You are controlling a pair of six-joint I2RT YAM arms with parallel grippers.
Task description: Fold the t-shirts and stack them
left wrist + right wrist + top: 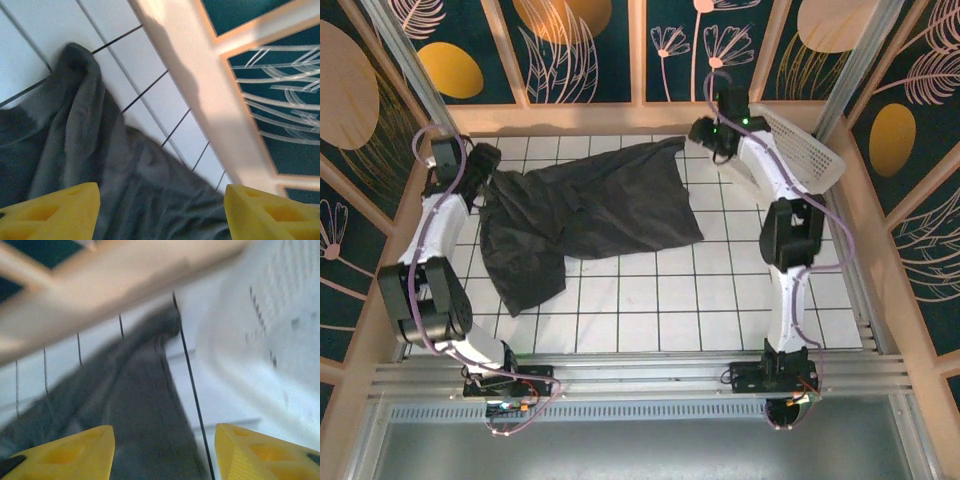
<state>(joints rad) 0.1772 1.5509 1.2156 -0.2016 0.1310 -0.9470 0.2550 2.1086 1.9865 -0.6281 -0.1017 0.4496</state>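
Black t-shirt (590, 210) lies rumpled on tiles (650, 300); left fingers (50, 212) and right fingers (60, 452) spread

One t-shirt (590, 210) lies between two grippers, the left gripper (490, 168) and right gripper (698, 135); one white basket (812, 152) sits beside the right.

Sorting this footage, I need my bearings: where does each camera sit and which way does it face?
Top external: above and behind, looking down at the tiled table; left arm and right arm show.
Left wrist: on the left arm, facing the t-shirt by the wooden wall; its yellow fingers show.
Right wrist: on the right arm, facing the white basket; its yellow fingers show.
Shared: all three see the t-shirt.
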